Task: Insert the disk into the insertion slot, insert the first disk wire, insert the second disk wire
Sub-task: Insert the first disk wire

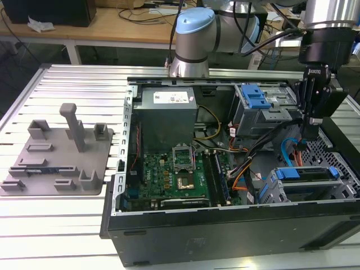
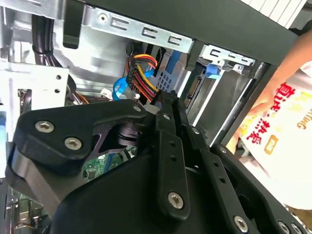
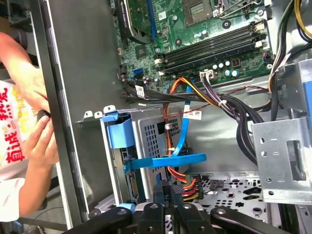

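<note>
Gripper [image 1: 305,138] inside case [image 1: 225,230] on slatted metal table [image 1: 56,225].

Blue-framed disk [image 1: 306,174] seated flat inside grey perforated insertion slot [image 1: 269,190]

The arm [image 1: 225,25] lies level along the far side in the exterior view, with its blue-capped joint [image 1: 194,28] upright and its wrist [image 1: 329,31] tilted downward at the exterior view's right. The black gripper [image 1: 308,132] hangs at a slant beneath the wrist, fingertips lowest. In both wrist views the gripper [image 2: 165,102] [image 3: 169,192] has its slim fingers [image 3: 162,197] drawn together, with barely a gap between them.
</note>
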Controlling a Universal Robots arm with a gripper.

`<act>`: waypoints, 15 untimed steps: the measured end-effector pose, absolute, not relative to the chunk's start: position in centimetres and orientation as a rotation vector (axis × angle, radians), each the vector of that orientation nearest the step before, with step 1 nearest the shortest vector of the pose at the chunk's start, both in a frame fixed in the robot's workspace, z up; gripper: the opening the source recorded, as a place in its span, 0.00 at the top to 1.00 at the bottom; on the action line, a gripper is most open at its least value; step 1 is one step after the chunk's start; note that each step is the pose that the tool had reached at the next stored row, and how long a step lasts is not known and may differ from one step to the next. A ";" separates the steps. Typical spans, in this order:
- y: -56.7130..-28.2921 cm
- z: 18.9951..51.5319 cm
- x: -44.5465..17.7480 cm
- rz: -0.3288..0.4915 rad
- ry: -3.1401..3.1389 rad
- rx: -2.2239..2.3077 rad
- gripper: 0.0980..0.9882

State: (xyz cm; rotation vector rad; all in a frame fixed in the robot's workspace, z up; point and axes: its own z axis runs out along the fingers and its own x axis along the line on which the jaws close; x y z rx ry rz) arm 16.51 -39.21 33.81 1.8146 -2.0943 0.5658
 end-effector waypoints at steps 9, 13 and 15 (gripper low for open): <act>-42.2 34.1 16.5 0.474 -2.155 1.865 0.92; -43.7 34.2 16.6 0.388 -2.208 1.909 0.92; -44.2 34.2 16.7 0.342 -2.234 1.931 0.92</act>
